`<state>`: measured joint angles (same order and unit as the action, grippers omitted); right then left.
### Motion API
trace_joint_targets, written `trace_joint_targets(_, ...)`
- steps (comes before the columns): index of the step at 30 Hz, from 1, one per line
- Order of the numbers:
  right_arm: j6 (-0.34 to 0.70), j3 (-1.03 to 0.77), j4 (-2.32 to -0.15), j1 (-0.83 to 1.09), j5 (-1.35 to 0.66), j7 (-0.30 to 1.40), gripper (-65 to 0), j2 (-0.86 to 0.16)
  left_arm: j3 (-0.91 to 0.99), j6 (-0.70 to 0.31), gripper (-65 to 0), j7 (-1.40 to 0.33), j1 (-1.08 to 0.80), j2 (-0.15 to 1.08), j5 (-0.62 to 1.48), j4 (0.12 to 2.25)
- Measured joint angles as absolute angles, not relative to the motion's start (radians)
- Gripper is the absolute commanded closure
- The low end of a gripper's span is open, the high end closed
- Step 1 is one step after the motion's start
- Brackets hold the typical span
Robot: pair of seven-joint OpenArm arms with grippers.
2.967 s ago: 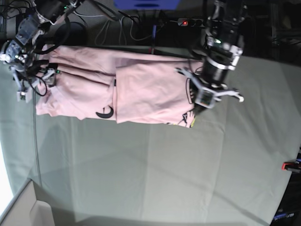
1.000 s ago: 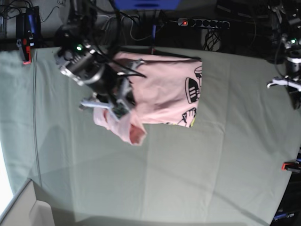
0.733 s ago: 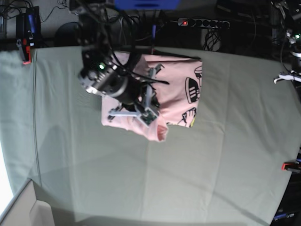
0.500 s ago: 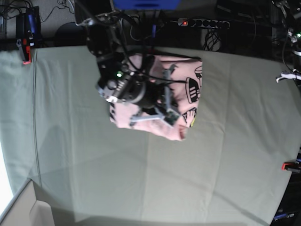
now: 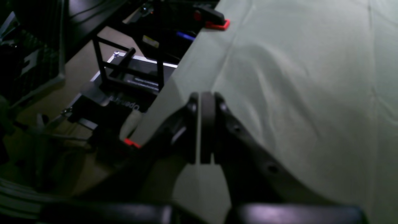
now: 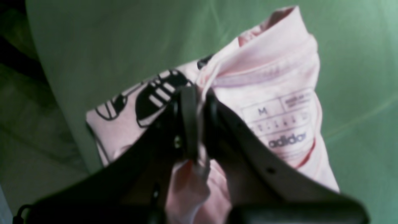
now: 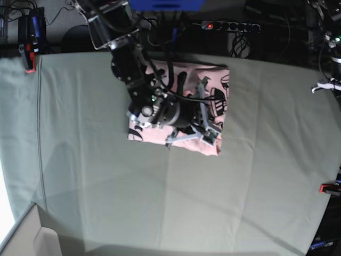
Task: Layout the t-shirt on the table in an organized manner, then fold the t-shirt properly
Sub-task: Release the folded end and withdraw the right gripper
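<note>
The near half of the table (image 7: 176,213) is bare grey-green cloth, creased in long shallow ridges, with wide free room from the front edge up to the shirt. At the near left corner a pale boxy shape sits just off the table edge, and a red clamp (image 7: 326,188) grips the edge at the near right.

The t-shirt (image 7: 224,88) lies folded into a compact, roughly square packet in the far middle of the table, its back edge close to the far table edge, its near edge straight but slightly lumpy. Black print shows along its right side. Open cloth stretches well away from it to left and right.

The right gripper (image 7: 209,133) is over the shirt's near right corner, its arm stretching across the packet from the far side. In the right wrist view the right gripper (image 6: 197,124) has its jaws pinched together on a fold of pink fabric, with the inside neck label and black print beside them.

The left gripper (image 5: 203,130) is closed on nothing, jaws pressed flat together, hanging above the table's side edge with bare cloth beneath; another red clamp (image 5: 217,24) bites that edge farther on. In the base view only a bit of that arm shows at the far right margin, well apart from the shirt.
</note>
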<state>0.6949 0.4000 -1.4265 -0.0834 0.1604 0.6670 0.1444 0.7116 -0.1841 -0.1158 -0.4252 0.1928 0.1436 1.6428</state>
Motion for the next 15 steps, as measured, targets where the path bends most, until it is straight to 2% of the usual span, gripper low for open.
trace_joint_targets(5,0.695,0.471,-1.423,-0.105,0.169,0.669,-1.2,0.139,0.712,-0.184,-1.5,-0.116,-0.423,0.193,0.144,1.643)
trace_joint_targets(10,0.695,0.548,-1.423,-0.105,0.159,0.664,-18.5,0.144,0.682,-0.185,-1.5,-0.113,-0.413,0.192,0.140,1.638)
trace_joint_targets(15,0.695,0.549,-1.425,-0.109,0.158,0.662,-31.8,0.144,0.682,-0.184,-1.5,-0.116,-0.405,0.191,0.140,1.616)
